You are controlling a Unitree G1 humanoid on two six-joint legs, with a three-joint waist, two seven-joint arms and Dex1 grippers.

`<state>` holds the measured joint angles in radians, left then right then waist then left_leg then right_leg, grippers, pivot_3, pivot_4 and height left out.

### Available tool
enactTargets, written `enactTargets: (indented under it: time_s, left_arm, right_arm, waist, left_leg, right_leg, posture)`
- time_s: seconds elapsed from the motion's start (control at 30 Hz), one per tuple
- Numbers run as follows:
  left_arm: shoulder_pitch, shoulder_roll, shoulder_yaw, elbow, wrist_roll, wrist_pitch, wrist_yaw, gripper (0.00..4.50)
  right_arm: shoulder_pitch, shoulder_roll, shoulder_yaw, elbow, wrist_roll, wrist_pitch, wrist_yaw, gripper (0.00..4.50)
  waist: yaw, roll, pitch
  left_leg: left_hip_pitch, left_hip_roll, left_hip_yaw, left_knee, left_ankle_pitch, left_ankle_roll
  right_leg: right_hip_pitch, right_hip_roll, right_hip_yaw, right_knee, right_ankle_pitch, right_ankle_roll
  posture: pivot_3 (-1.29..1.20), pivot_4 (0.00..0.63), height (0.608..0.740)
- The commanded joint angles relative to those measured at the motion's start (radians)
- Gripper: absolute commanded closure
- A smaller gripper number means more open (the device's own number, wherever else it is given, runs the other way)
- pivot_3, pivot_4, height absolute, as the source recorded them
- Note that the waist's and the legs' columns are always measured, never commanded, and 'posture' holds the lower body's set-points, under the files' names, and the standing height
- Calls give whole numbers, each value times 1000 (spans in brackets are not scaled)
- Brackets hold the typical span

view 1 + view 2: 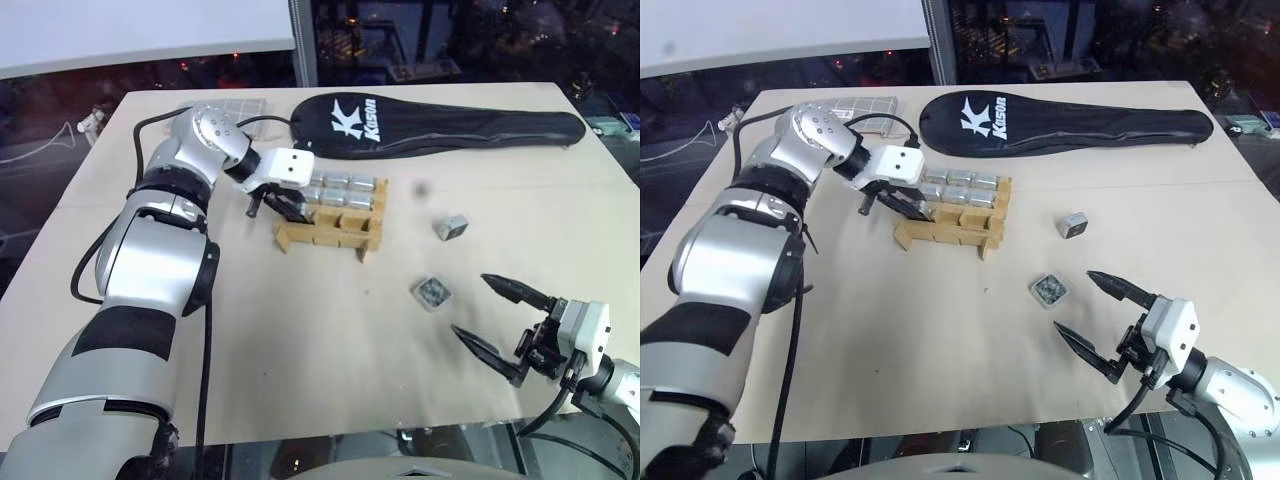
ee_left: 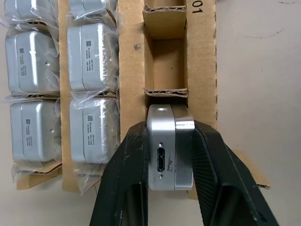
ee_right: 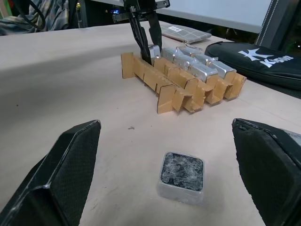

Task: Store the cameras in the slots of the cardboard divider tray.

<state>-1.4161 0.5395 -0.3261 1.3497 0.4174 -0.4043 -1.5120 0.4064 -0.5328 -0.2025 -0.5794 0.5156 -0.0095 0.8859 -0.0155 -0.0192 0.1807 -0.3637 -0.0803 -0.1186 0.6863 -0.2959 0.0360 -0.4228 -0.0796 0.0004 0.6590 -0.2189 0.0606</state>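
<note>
The left jaws are clamped on a silver-grey camera, one black finger on each flat side, with a small port showing on the metal edge that faces the wrist. The camera stands at the end slot of the near row of the cardboard divider tray, its far end at the slot mouth; how deep it sits cannot be told. The next slot in that row is bare cardboard. The other two rows hold bagged cameras, rounded metal boxes in clear wrap with small white labels, lying side by side with cardboard between them.

The tray is tan, with flaps jutting at its corners, and sits near the middle of the tabletop. Behind it lies a black racket cover with white lettering, and beside that a grey checked pouch.

The right jaws stand wide apart, holding nothing. Just beyond them on the tabletop lies a loose camera in clear wrap, dark face up. Another loose camera rests farther off, well apart from the tray.
</note>
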Motion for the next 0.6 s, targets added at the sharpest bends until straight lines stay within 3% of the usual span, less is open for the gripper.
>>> enactTargets:
  time_s: [0.03,0.13,0.43,0.53,0.6]
  left_arm:
    - [-47,7,22,-3,-15,10,-5,2476]
    - [-60,0,50,-3,-44,46,-27,1069]
    - [-97,70,197,-26,-282,155,-102,1069]
    - [-10,149,168,-141,-507,261,-102,1069]
    - [123,235,110,-365,-725,386,-102,1069]
  right_arm:
    - [-3,-4,-6,-18,16,-16,4,0]
    - [-9,-5,-3,-17,20,-11,5,0]
    - [2,-16,-26,-12,30,-11,16,0]
    - [5,-17,-31,3,26,-13,14,0]
    - [5,-29,-25,9,12,9,4,0]
  waist:
    - [1,0,0]
    - [2,0,0]
    - [-4,-1,1]
    - [-7,0,0]
    - [-18,0,1]
  left_leg:
    - [0,0,0,0,0,0]
    - [0,0,0,0,0,0]
    - [0,0,1,0,0,0]
    - [0,0,0,0,0,0]
    - [2,2,2,-1,0,0]
  right_leg:
    - [0,0,0,0,0,0]
    - [0,0,0,0,0,-1]
    - [0,0,0,0,1,-2]
    - [0,0,0,0,1,-2]
    - [-1,-1,3,1,1,-2]
  posture:
    - [0,150,740]
    - [0,150,740]
    - [0,150,740]
    - [0,150,740]
    - [0,150,740]
